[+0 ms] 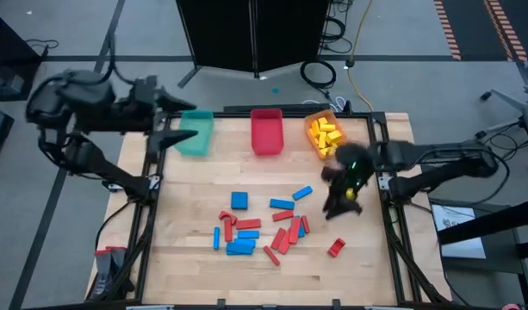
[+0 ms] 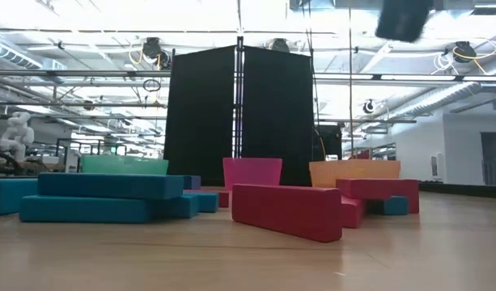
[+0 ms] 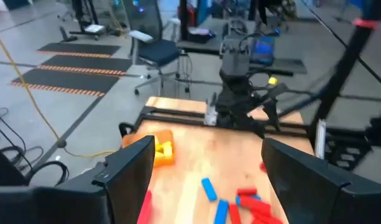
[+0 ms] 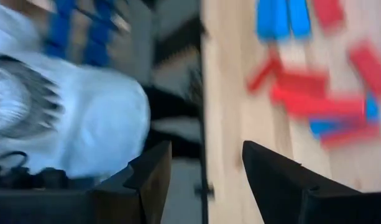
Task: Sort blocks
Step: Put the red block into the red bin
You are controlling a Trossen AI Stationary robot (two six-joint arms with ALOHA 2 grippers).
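Red and blue blocks (image 1: 255,228) lie loose on the middle of the wooden table, and one red block (image 1: 336,248) lies apart toward the right. Yellow blocks (image 1: 326,131) fill the orange bin. My right gripper (image 1: 335,205) hangs over the table's right part, beside the pile. In its wrist view (image 4: 206,165) the fingers stand apart with nothing between them. A small yellow spot (image 1: 350,194) shows by that hand; whether it is a block, I cannot tell. My left gripper (image 1: 182,136) is raised at the far left, by the teal bin, and stands wide open (image 3: 206,165).
Three bins stand along the far edge: teal (image 1: 195,133), red (image 1: 266,131) and orange (image 1: 325,133). A black frame rail (image 1: 393,232) runs round the table. Bare wood (image 1: 272,284) lies toward the near edge. A black screen (image 2: 239,113) stands behind the table.
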